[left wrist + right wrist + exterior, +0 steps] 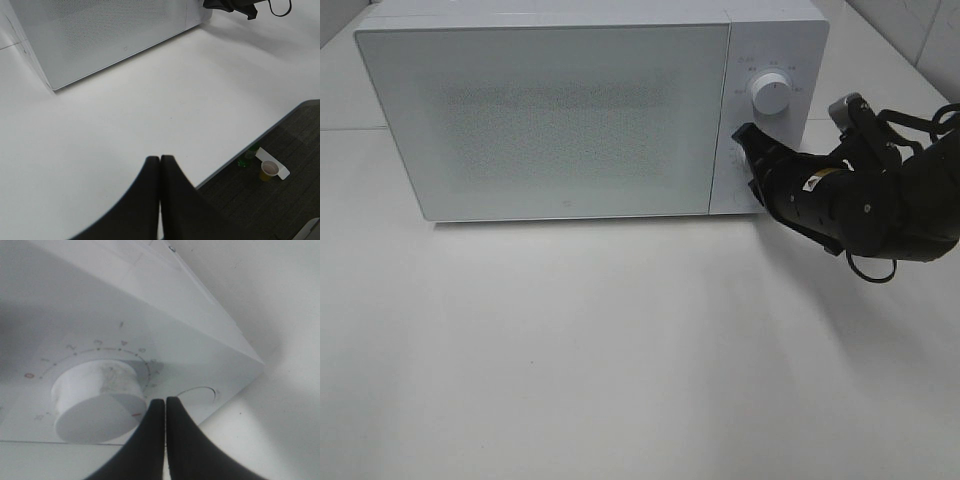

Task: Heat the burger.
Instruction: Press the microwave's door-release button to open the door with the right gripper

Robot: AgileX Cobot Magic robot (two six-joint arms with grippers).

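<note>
Office-like lab room: white microwave (550, 110) on a wide white table (620, 350), grey carpet floor (295, 145) alongside.

Right arm (865, 205) is seen reaching in from the right, elbow bent, forearm roughly level. Right gripper (743, 138) is fully closed, jaws pressed flat together. Left gripper (160, 160) is likewise closed, nothing gripped, angled downward.

We see a white microwave (550, 110), its door speckled with a fine grey dot mesh. Its white dial (97, 402) bears a red tick, ringed by grey numerals. The right end effector (744, 140) and left end effector (160, 162) are black. The table (620, 350) is white.
</note>
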